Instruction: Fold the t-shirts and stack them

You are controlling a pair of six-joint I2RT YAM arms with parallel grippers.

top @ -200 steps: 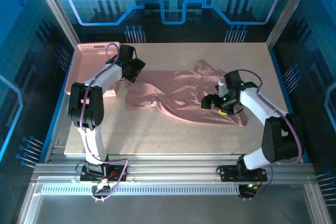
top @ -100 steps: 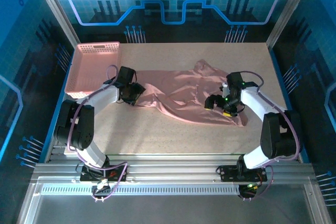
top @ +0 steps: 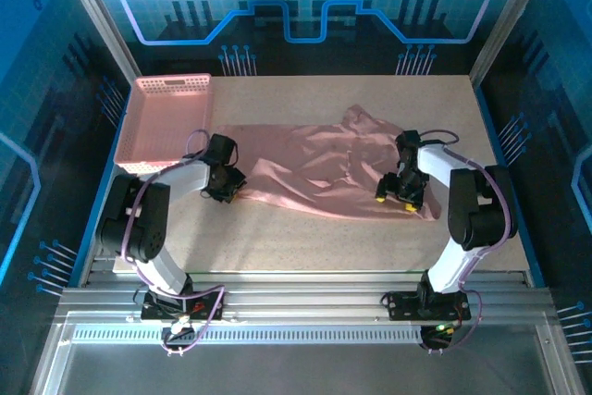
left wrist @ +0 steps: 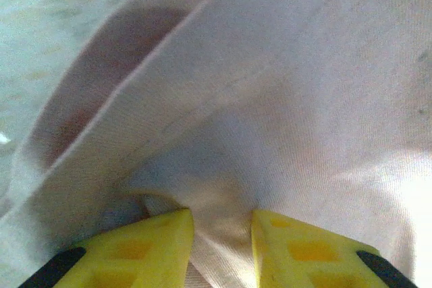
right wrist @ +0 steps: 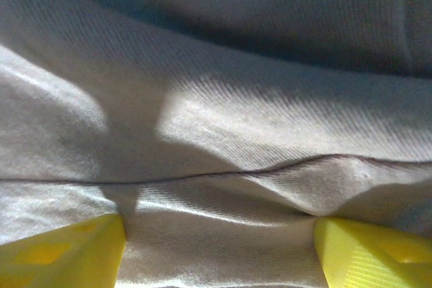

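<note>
I count one t-shirt (top: pixel 314 171), its long axis running between my two grippers, and one pink basket (top: pixel 166 122) off to the left. The left gripper (left wrist: pixel 221 234) straddles a ridge of cloth at the left end, fingers close together; I cannot tell if they clamp it. The right gripper (right wrist: pixel 219 251) stands partly shut over the right end.

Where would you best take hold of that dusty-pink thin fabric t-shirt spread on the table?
Probably at its two ends, coming down from above: the dusty-pink thin fabric t-shirt lies limp and nearly flat, though its middle offers folds to pinch too. Its edges ruck into folds, as by the left gripper and the right gripper, which fingers can close across.
</note>
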